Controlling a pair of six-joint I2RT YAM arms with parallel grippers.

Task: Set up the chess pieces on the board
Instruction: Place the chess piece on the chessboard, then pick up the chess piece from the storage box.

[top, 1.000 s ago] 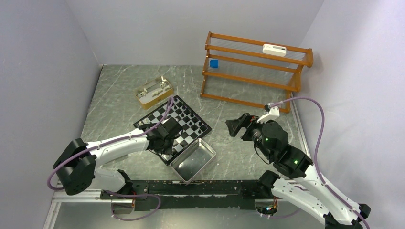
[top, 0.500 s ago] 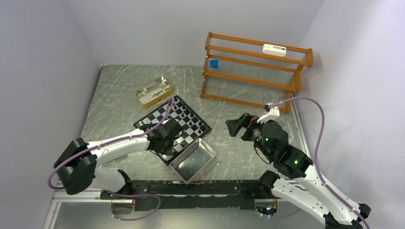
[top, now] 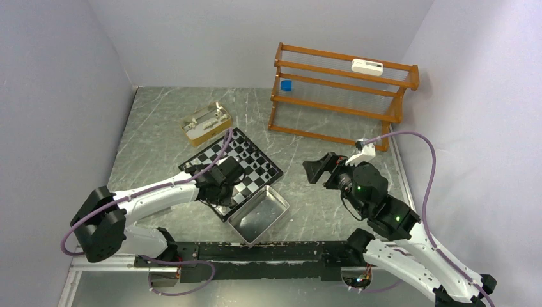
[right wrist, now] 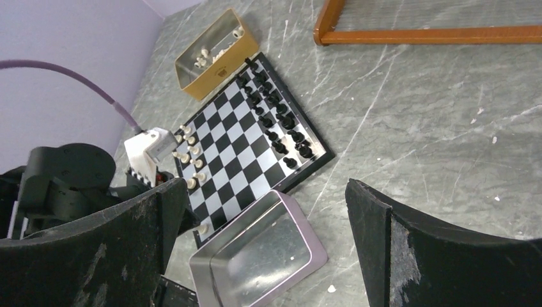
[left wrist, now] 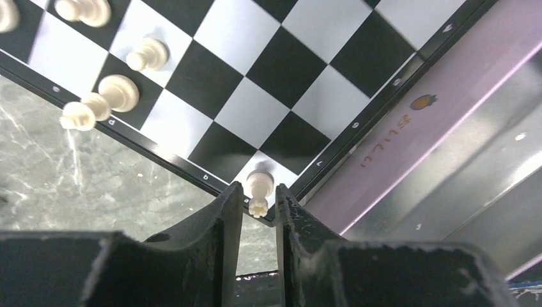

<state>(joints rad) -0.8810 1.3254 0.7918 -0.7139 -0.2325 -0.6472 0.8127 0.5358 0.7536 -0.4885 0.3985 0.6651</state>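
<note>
The board [top: 211, 157] lies at the table's middle, with black chess pieces [right wrist: 275, 121] along its far-right side and cream chess pieces [right wrist: 189, 157] along its near-left side. In the left wrist view a cream rook [left wrist: 260, 184] stands upright on the white corner square of the board [left wrist: 255, 109]. My left gripper [left wrist: 259, 189] straddles it, slightly open, with thin gaps on both sides. Other cream pieces [left wrist: 119, 93] stand further along that edge. My right gripper [top: 316, 170] hovers wide open and empty right of the board, well apart from it.
A shiny metal tray [top: 259, 215] touches the board's near corner, close beside the left fingers [left wrist: 291, 217]. A gold box [top: 206, 123] holding cream pieces sits behind the board. A wooden rack [top: 339, 96] stands at the back right.
My left jaws have parted a little around the cream rook, which now stands free on the corner square. The right arm has barely moved.
</note>
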